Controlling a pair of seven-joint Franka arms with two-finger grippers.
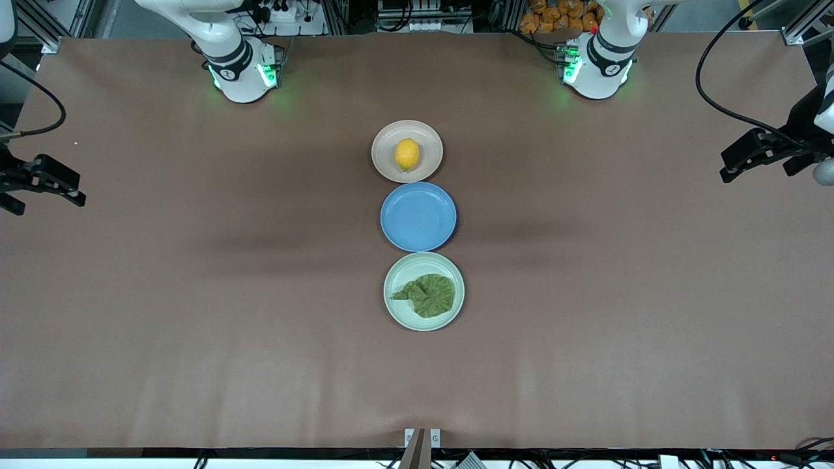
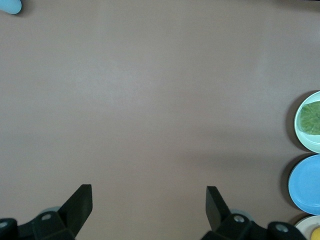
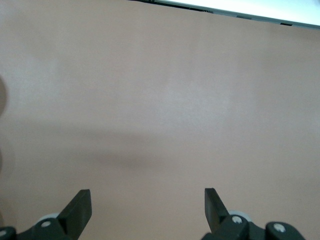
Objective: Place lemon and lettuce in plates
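Brown and matte, the worktop (image 1: 195, 293) fills our front view, with both arm bases along its robot-side edge. Down its middle we see three plates in a row, edges close together. Between the other two lies the blue plate (image 1: 418, 216), which holds nothing. The mint green plate (image 1: 424, 291) sits nearest the front camera and carries the lettuce (image 1: 428, 294), spread flat inside its rim with the stem point toward the right arm's end. The beige-pink plate (image 1: 407, 151) sits farthest from the front camera, closest to the bases, and the lemon (image 1: 406, 154) rests at its centre.

We find both arms waiting at the ends of the worktop, well apart from the plates. The left gripper (image 1: 733, 166) hovers over the worktop's edge at the left arm's end; in its wrist view its fingers (image 2: 80, 202) stand wide apart with nothing between them, and the row of plates lies well off to one side. The right gripper (image 1: 73, 190) hangs over the edge at the right arm's end, likewise spread wide and empty, with only bare worktop under its fingers (image 3: 80, 205).
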